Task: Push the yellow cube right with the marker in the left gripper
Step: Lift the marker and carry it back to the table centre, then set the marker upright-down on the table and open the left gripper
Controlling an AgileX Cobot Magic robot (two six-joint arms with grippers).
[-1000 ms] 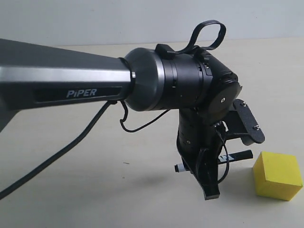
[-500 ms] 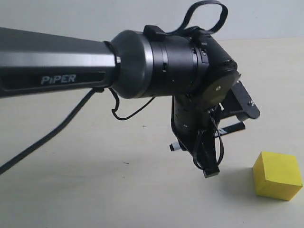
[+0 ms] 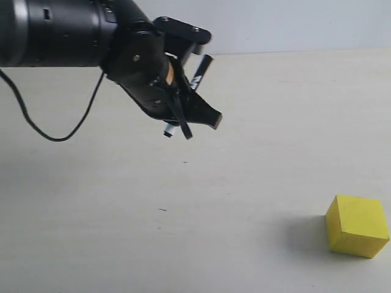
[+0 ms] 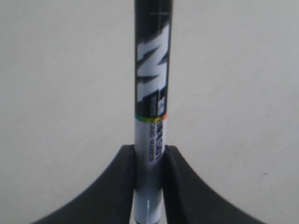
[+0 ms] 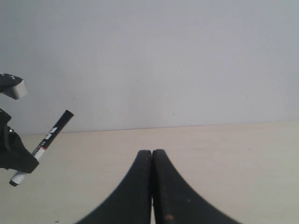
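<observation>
I read the black two-fingered left gripper [image 3: 208,78] as clenched on the slim white-barrelled, black-capped marker [image 3: 197,77], tilted above the pale tabletop [image 3: 244,159] and well apart from the plain bright yellow cube [image 3: 357,226] at lower right of the exterior view, with the black right gripper [image 5: 152,156] pressed closed on nothing.

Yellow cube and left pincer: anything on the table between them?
Nothing. The exterior view shows only bare table between the left pincer, shut on the marker, and the yellow cube.

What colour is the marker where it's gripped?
White, black lettering; marker clearest in left wrist view.
</observation>
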